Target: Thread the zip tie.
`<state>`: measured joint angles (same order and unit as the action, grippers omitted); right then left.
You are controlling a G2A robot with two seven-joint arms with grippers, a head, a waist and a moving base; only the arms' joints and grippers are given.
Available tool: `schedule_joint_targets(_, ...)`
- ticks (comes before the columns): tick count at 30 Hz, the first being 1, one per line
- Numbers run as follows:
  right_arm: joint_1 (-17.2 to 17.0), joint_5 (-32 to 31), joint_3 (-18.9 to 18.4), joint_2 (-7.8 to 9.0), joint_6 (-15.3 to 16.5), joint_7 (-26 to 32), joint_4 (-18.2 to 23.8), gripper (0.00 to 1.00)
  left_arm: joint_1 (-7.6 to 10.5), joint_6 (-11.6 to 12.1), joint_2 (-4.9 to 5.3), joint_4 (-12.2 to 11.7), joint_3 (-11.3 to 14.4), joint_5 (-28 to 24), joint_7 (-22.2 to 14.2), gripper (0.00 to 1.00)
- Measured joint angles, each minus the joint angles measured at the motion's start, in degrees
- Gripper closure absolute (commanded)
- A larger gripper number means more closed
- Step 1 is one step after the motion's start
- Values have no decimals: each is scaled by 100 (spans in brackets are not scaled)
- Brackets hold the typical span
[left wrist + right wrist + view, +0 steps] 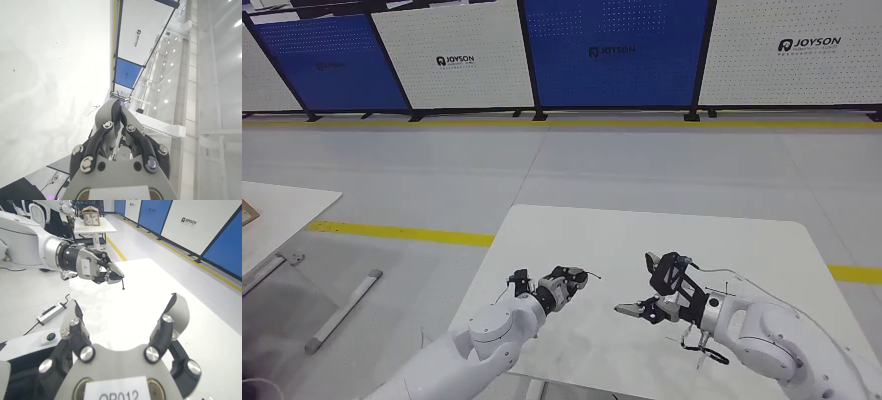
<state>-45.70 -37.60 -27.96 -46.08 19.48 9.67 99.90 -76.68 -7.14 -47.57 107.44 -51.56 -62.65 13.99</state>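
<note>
Clamped shut in left fingers (116, 272): zip tie (122, 284), short knobbed end dangling just below the tips, over desk (151, 291). Spread wide, empty: right fingers (179, 308), near. Probably light, thin, springy, slick. Best pinched close behind the free end.

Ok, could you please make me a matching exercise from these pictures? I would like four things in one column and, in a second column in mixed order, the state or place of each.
Things:
1. left gripper
2. right gripper
3. zip tie
4. cardboard box

States or places:
A. open, holding nothing
B. standing on the white side table farther off
C. shut on a thin strap
D. black, one end hanging down out of a shut gripper

Pairs: 1-C, 2-A, 3-D, 4-B
</note>
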Motion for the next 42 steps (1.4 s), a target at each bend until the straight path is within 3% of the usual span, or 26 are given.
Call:
schedule_joint_targets(6,0,6,0,0,0,2,0,0,-3,9,-2,-9,1,9,-8,100)
schedule_joint_targets(10,0,6,0,0,0,2,0,0,-6,176,-47,-151,-22,82,-127,100)
schedule_joint_targets(14,0,6,0,0,0,2,0,0,-33,467,-79,-141,-49,633,-3,100)
schedule_joint_targets(16,-48,86,-5,-7,0,20,-23,0,-135,574,-67,-47,-67,1163,91,100)
schedule_joint_targets(19,-130,1044,-112,-48,0,280,-251,0,-321,631,-48,74,-71,1964,263,100)
schedule_joint_targets(21,-80,2375,-201,-106,0,745,-517,0,-415,588,-47,118,-96,2229,281,100)
schedule_joint_targets(24,-2,4091,-332,-216,0,1382,-899,0,-501,638,-66,141,-166,2296,269,100)
schedule_joint_targets(27,45,5021,-414,-313,0,2024,-1209,0,-534,687,-83,143,-212,2232,231,100)
schedule_joint_targets(42,16,5107,-422,-319,-2,1999,-1240,0,-532,684,-84,138,-210,2247,221,100)
